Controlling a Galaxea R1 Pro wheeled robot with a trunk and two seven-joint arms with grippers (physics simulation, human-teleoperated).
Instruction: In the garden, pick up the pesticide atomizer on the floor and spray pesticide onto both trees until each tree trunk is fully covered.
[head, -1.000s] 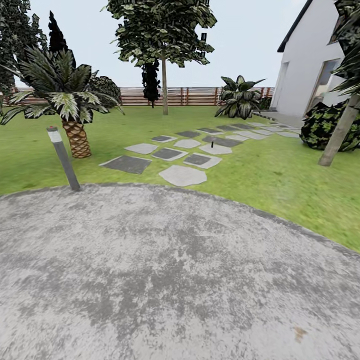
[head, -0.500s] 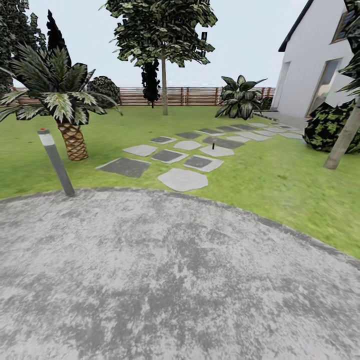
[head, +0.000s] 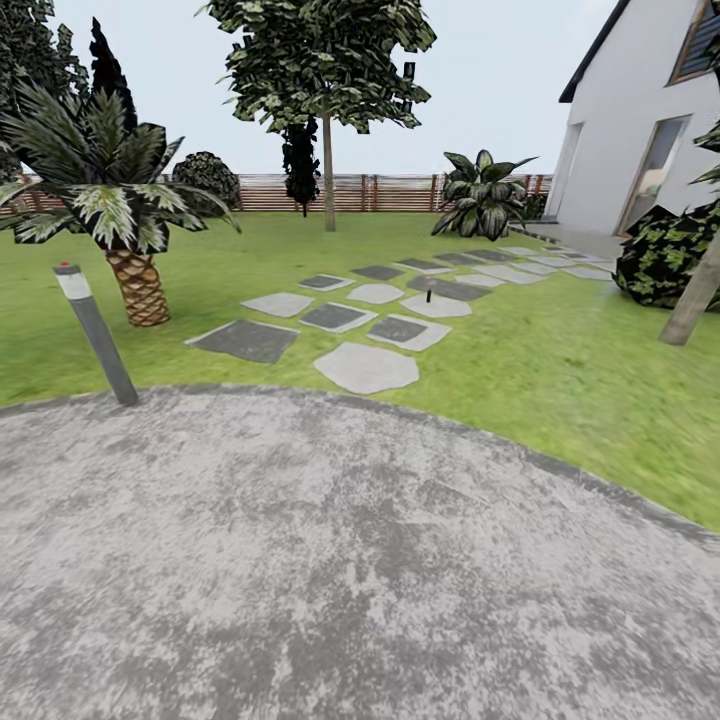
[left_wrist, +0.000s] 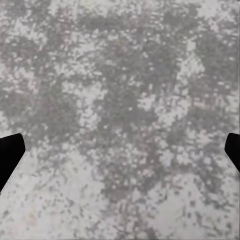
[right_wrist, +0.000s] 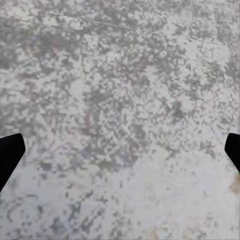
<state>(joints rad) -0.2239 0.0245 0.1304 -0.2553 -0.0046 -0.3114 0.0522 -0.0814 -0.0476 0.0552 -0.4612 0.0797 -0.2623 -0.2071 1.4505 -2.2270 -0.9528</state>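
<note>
The garden lawn (head: 560, 370) lies ahead, closed off by a brown slat fence (head: 390, 192). One tall tree with a bare pale trunk (head: 328, 170) stands at the far middle. A second pale trunk (head: 693, 295) leans in at the right edge. A small dark upright object (head: 428, 296) stands on the stepping stones, too small to identify. No pesticide specks show. My left gripper (left_wrist: 120, 155) and right gripper (right_wrist: 120, 157) both hang open over mottled grey paving, their black fingertips (left_wrist: 10, 155) far apart with nothing between them.
I stand on a round grey paved area (head: 330, 570). A slanted grey lamp post (head: 95, 335) rises at its left rim, with a short palm (head: 130, 270) behind it. Stepping stones (head: 365, 365) lead to the white house (head: 640, 130). A dark bush (head: 665, 255) sits at the right.
The whole head view has shifted: the camera moved forward toward the lawn, so the lamp post and palm slid left and the right trunk slid right. Nothing in the garden moved.
</note>
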